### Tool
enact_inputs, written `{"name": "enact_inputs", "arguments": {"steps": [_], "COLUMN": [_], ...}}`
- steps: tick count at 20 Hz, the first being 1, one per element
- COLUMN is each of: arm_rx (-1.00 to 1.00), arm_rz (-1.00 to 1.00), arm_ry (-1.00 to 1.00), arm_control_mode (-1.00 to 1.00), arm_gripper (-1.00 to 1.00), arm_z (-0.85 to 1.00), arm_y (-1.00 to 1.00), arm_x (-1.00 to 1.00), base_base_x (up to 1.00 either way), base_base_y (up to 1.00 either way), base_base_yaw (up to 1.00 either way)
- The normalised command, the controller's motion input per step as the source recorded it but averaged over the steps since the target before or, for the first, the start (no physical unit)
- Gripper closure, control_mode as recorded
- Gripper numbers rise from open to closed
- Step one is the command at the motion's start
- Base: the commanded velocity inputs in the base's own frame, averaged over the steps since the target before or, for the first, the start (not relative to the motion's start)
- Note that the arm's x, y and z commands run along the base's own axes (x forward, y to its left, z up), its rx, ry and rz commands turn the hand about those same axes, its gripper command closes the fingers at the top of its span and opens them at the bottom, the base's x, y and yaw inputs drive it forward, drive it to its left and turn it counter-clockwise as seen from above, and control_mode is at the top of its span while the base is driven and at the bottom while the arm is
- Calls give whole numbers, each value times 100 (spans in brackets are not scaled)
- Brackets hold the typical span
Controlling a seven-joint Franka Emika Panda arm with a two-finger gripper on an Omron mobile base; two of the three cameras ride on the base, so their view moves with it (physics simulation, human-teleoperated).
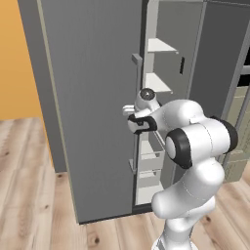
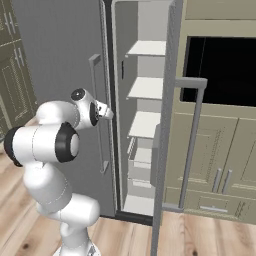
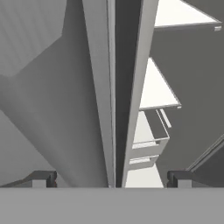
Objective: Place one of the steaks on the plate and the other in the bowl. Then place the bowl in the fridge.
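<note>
Fridge (image 1: 93, 97) fills scene ahead; left door shut, right door swung open, white shelves (image 2: 147, 87) bare. Your pincer (image 3: 112, 179) spread wide, empty, straddling left door's long handle (image 2: 96, 112). Door likely heavy, rigid; grasp handle mid-length, pull steadily.

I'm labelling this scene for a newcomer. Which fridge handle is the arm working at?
Find the tall grey double-door fridge. On its closed left door runs a long vertical grey handle, beside the dark gap to the white inner shelves; the other handle hangs on the swung-open door.
</note>
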Motion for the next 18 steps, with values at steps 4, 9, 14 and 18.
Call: {"name": "enact_inputs", "arguments": {"steps": [4, 9, 14, 18], "arm_rx": [0, -5, -8, 0], "arm_rz": [2, 0, 0, 0], "arm_ry": [0, 3, 3, 0], "arm_control_mode": [-100, -100, -100, -100], "arm_gripper": [-100, -100, -100, -100], "arm_z": [25, 38, 26, -4], "arm_y": [54, 44, 16, -19], "arm_x": [34, 7, 18, 38], "base_base_x": [0, 0, 0, 0], "base_base_y": [0, 0, 0, 0], "base_base_yaw": [0, 0, 0, 0]}}
